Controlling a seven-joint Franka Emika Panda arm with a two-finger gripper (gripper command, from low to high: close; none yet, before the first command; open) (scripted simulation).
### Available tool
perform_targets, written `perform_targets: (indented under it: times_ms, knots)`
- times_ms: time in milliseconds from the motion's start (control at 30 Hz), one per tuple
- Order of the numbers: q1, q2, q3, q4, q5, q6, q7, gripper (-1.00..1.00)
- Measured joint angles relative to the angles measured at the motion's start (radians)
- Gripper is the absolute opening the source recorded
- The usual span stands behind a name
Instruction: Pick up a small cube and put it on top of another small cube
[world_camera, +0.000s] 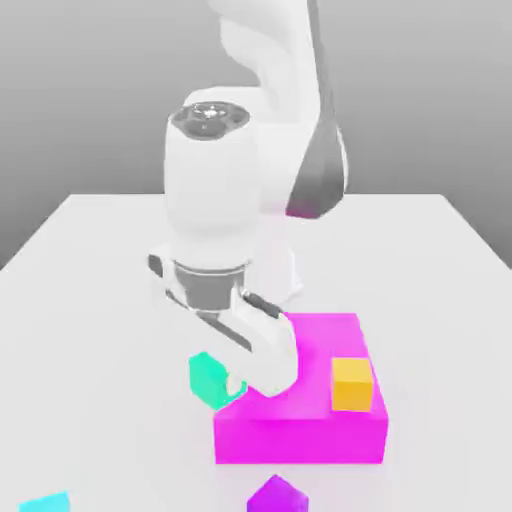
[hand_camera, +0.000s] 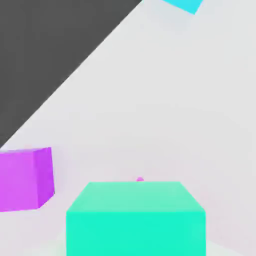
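Orange cube (world_camera: 351, 385): exterior view | teal-green cube (hand_camera: 135, 232): both views

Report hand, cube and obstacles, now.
Hand shut on the teal cube. Cube not yet stacked. Magenta block close by, orange cube on it; may need clearance.

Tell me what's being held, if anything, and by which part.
The pincer holds the teal-green cube, gripping its end toward the exterior view's right.
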Motion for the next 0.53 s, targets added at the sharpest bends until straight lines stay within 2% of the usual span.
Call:
perform_targets:
  times_ms: [267, 400, 433, 533]
  knots:
    - [0.116, -0.155, 0.141, -0.034, 0.069, -0.116, 0.325, -1.0]
    - [0.119, -0.052, 0.164, -0.063, 0.046, 0.014, 0.378, -1.0]
    - [0.118, -0.024, 0.165, -0.07, 0.038, 0.048, 0.385, 1.0]
    - [0.118, -0.024, 0.165, -0.07, 0.038, 0.048, 0.385, 1.0]
